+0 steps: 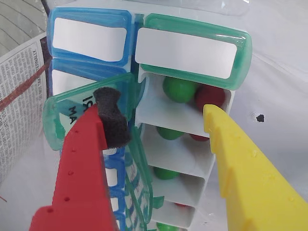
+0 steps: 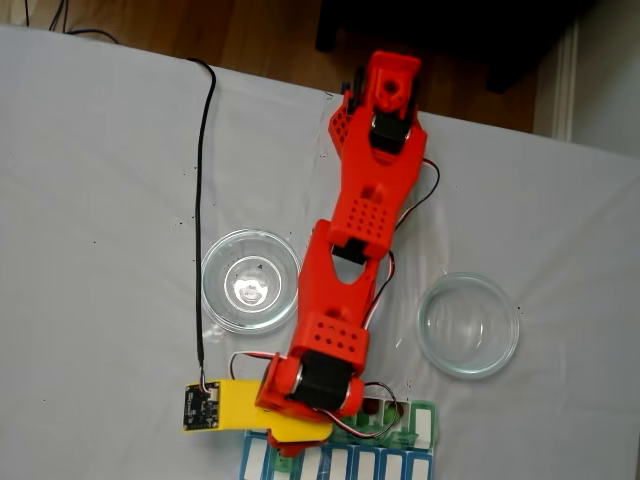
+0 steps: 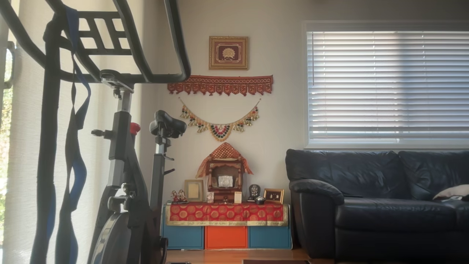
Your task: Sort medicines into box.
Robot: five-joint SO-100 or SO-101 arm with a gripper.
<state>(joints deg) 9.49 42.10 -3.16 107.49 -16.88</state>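
The box [image 1: 178, 159] lies at the surface's near edge, open compartments each holding a green and a red medicine [image 1: 179, 88]. The end effector [image 1: 159, 125] hangs spread and empty, its red finger against a raised green lid [image 1: 86, 113]. Press that flap down gently, without dragging the box.

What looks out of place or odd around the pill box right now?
Nothing is spilled. One green flap lid is swung open across the blue-lidded row, resting against the gripper's red finger. Both glass dishes sit empty.
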